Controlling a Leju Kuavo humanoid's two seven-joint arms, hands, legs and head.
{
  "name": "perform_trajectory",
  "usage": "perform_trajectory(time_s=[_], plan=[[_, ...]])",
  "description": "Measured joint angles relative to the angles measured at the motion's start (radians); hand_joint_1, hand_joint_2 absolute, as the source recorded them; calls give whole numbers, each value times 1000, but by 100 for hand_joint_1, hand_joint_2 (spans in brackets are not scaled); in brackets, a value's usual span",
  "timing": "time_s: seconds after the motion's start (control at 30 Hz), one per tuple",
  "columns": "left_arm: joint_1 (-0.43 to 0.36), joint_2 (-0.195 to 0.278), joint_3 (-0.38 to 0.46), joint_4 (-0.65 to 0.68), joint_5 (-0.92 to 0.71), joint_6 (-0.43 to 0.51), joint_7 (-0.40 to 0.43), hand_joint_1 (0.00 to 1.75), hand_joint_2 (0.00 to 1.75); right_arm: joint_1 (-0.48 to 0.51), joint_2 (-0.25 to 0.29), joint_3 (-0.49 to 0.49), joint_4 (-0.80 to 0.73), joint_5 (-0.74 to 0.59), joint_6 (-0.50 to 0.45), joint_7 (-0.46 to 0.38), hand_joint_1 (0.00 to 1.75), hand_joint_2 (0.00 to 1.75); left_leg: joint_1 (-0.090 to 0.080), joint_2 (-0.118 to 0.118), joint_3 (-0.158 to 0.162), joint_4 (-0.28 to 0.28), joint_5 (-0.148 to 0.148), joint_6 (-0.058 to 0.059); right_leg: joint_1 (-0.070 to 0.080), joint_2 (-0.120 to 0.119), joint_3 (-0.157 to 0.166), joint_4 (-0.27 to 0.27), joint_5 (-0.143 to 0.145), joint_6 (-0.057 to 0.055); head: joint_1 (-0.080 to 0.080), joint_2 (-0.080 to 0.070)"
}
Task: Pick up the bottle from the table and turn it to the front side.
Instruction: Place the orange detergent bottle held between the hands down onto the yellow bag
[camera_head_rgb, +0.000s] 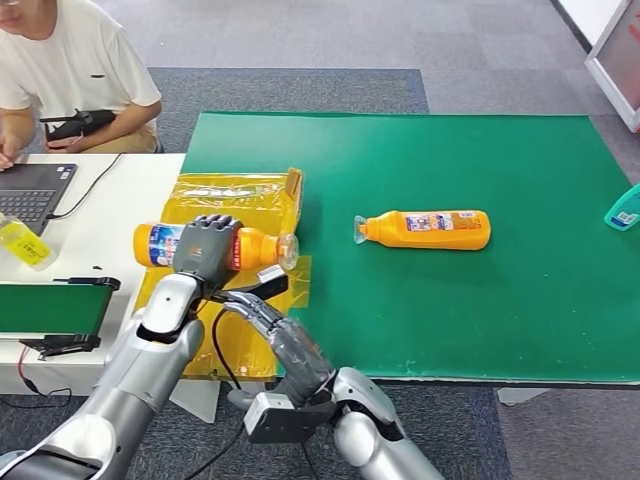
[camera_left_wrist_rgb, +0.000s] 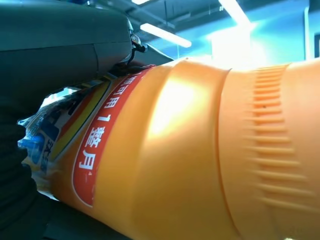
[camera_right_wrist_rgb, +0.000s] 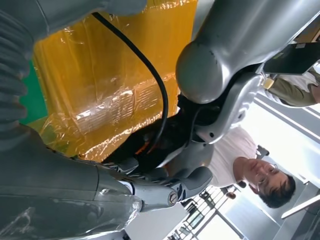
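My left hand (camera_head_rgb: 204, 248) grips an orange bottle (camera_head_rgb: 256, 247) around its middle and holds it level above the yellow film-wrapped box (camera_head_rgb: 226, 195); its clear cap points right. The left wrist view shows the bottle's orange body and red label (camera_left_wrist_rgb: 181, 150) up close under my left hand (camera_left_wrist_rgb: 56, 45). My right hand (camera_head_rgb: 253, 295) reaches in from below with fingers stretched out, its tips close under the bottle's neck; it holds nothing. In the right wrist view its thumb and fingers (camera_right_wrist_rgb: 151, 192) lie below my left forearm (camera_right_wrist_rgb: 226, 55).
A second orange bottle (camera_head_rgb: 426, 229) lies on its side on the green mat (camera_head_rgb: 453, 320). A teal object (camera_head_rgb: 625, 210) sits at the mat's right edge. A person (camera_head_rgb: 75, 70) sits at the white table (camera_head_rgb: 113, 230) with a laptop (camera_head_rgb: 30, 190).
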Motion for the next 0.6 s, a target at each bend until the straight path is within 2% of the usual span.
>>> perform_trajectory(time_s=[0.23, 0.53, 0.6], plan=[[-5, -11, 78, 154, 21, 59, -15, 175, 175, 8, -1, 4, -20, 0, 2, 0, 0, 175, 0, 0, -1, 0, 0, 0, 0, 0, -1, 0, 0, 0, 0, 0], [-13, -29, 132, 251, 2, 72, -24, 175, 175, 19, -1, 10, -49, -3, 7, 0, 0, 175, 0, 0, -1, 0, 0, 0, 0, 0, -1, 0, 0, 0, 0, 0], [-16, -32, 135, 263, 1, 78, -22, 133, 175, 20, -1, 13, -54, -4, 7, 3, 0, 175, 0, 0, -1, 0, 0, 0, 0, 0, -1, 0, 0, 0, 0, 0]])
